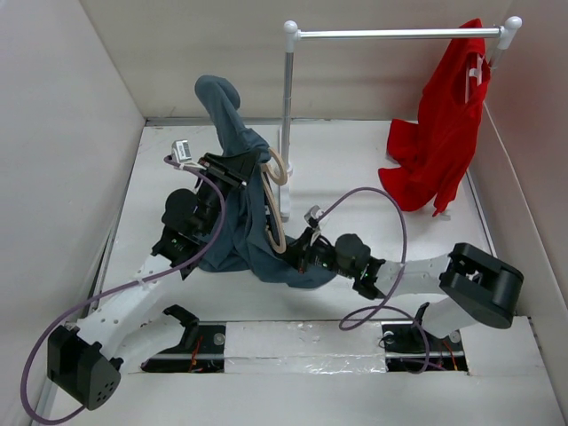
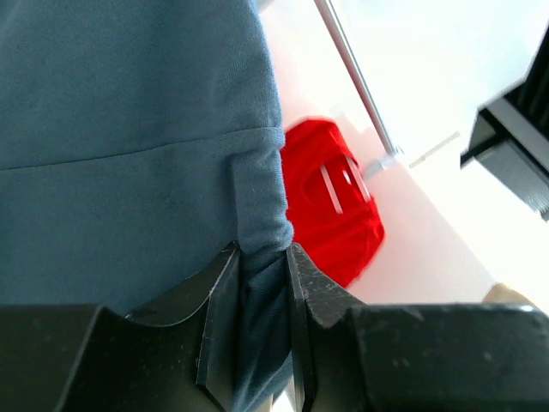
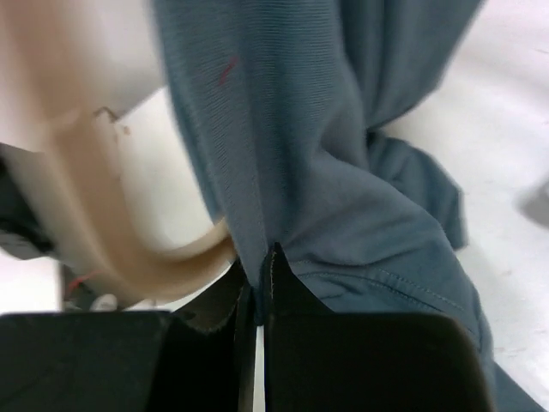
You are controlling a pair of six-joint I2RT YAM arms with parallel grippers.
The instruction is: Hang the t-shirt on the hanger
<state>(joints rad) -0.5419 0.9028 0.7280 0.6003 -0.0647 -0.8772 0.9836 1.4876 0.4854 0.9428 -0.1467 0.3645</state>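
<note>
- Slate-blue t-shirt (image 1: 232,232) hangs bunched, draped over the hanger (image 1: 278,170) and lying mostly to its left, with one end rising beyond it.
- Hanger's long axis runs near-to-far between the two arms. Its cream curve shows bare on the right side of the cloth.
- Left gripper (image 2: 262,255), just left of the hanger's far end, is clamped on a hemmed fold.
- Right gripper (image 3: 259,263), at the hanger's near end, is pinched on fabric beside the cream curve.
- Judgement: the right arm is nearer the bare side, so the cloth needs drawing rightward over it.
</note>
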